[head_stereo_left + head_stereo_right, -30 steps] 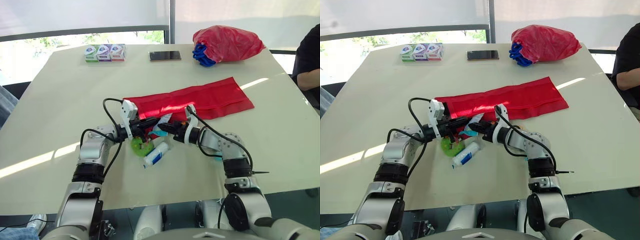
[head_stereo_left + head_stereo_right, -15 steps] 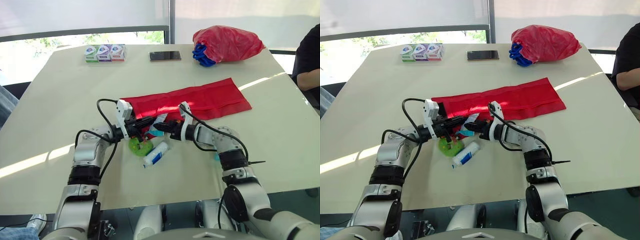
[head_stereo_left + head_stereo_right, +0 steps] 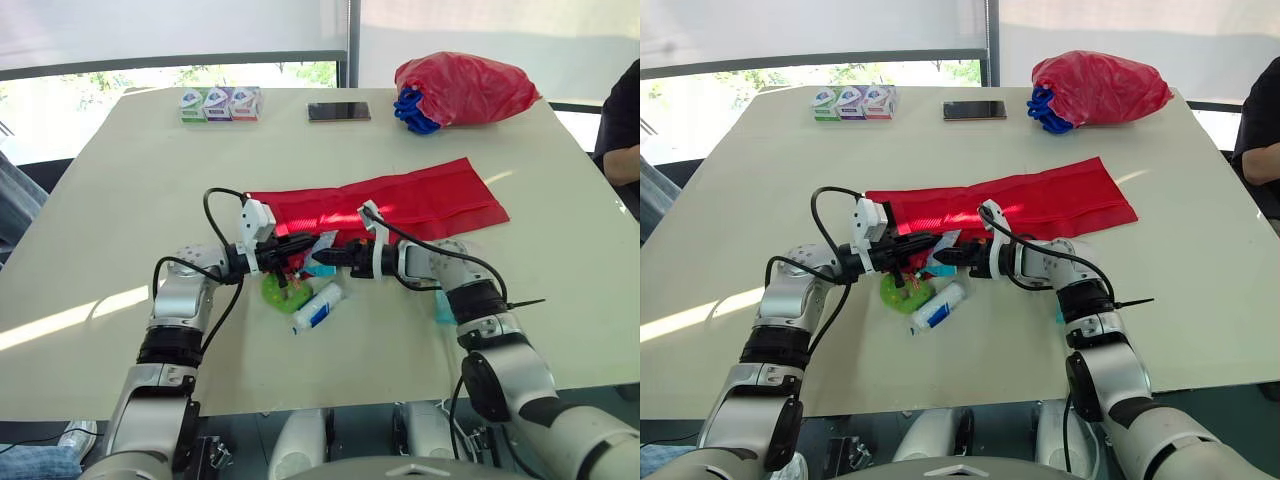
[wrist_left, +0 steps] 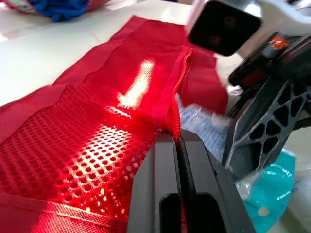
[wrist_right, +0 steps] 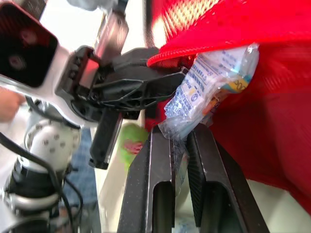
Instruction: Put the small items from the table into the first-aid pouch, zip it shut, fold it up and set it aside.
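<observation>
Presently my left gripper (image 4: 177, 139) is closed on the upper lip of the first-aid pouch (image 3: 410, 198). It pinches the mesh edge and lifts it, in my judgement to hold a mouth open at the near end. My right gripper (image 5: 179, 135) is clamped on a clear packet (image 5: 214, 90), whose far end sits under the raised lip. The two grippers meet nose to nose at that opening, so one can feed while the other holds. The pouch lies flat and unfolded across the middle of the table (image 3: 120, 190).

Materials: the pouch is red open-weave mesh, limp, with a hemmed edge, and I judge it would sag shut if released. The packet is crinkled transparent film with printed text, thin and likely slippery.

Not yet packed, on the table just beside the opening:
- a green item (image 3: 281, 293), rounded, detail unclear
- a white tube (image 3: 318, 306) with a blue label, cylindrical and firm-looking
- a teal sachet (image 4: 265, 189), flat
</observation>
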Robot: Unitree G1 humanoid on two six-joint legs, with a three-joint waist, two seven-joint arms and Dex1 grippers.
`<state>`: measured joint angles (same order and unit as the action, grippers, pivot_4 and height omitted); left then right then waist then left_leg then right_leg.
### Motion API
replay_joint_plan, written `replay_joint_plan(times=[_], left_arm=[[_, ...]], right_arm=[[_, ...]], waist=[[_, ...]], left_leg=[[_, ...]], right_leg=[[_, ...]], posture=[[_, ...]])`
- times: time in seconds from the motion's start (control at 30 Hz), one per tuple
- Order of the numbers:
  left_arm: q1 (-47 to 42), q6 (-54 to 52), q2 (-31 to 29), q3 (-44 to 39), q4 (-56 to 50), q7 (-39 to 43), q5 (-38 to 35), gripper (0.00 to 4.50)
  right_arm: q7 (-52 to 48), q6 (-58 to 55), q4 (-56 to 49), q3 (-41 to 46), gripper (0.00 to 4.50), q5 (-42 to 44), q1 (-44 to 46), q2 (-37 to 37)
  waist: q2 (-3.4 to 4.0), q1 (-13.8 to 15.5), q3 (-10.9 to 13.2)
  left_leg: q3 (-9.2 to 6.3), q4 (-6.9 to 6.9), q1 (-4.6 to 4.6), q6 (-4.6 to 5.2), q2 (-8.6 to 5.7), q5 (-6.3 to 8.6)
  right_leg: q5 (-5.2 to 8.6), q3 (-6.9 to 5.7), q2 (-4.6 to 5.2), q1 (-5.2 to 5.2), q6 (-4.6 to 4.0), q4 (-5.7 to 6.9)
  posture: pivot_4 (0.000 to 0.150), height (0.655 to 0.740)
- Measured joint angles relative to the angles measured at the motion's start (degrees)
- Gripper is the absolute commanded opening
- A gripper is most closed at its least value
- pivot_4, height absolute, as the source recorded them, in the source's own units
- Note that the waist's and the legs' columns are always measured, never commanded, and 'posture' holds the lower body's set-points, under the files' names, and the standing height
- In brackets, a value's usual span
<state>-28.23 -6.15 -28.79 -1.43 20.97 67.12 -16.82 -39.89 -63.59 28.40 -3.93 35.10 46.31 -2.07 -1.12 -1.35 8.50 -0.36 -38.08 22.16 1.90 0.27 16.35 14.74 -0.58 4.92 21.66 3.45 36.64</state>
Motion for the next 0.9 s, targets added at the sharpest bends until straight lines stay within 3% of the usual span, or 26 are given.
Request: replay_joint_plan(times=[0.17,0.43,0.63,0.9], left_arm=[[-1.4,2.9,0.0,0.8,2.9,2.5,0.8,0.00],[-1.5,3.1,0.0,1.0,3.1,4.6,0.8,0.00],[-0.9,2.8,0.1,-0.4,2.0,4.3,0.0,0.00],[1.9,1.7,0.8,-0.9,-2.0,2.9,-1.9,0.00]], right_arm=[[-5.0,0.2,3.9,-2.9,0.06,-2.4,3.1,-1.5],[-5.1,2.9,11.4,-1.2,0.06,-4.4,7.3,0.0],[-3.1,6.6,15.5,4.5,0.06,-4.4,7.9,2.4],[4.3,12.1,12.2,13.4,0.06,-1.6,3.4,8.0]], waist=[[-0.02,0.0,0.0],[-0.07,-0.2,0.0],[-0.14,-0.8,-0.1],[-0.10,-1.0,-0.2]], left_leg=[[0.00,0.00,-0.01,0.00,-0.07,0.00],[-0.02,-0.01,-0.10,0.00,-0.02,0.00],[-0.02,0.00,-0.16,-0.01,0.08,0.00],[-0.03,0.04,-0.19,-0.02,0.21,0.00]], right_leg=[[0.00,-0.02,-0.03,-0.01,0.00,0.01],[0.00,-0.02,-0.05,-0.04,0.00,0.09],[0.00,-0.02,-0.07,-0.07,0.00,0.11],[0.00,0.00,-0.06,-0.06,0.00,0.13]], posture=[[0.150,0.7400],[0.150,0.7400],[0.150,0.7400],[0.150,0.7400]])
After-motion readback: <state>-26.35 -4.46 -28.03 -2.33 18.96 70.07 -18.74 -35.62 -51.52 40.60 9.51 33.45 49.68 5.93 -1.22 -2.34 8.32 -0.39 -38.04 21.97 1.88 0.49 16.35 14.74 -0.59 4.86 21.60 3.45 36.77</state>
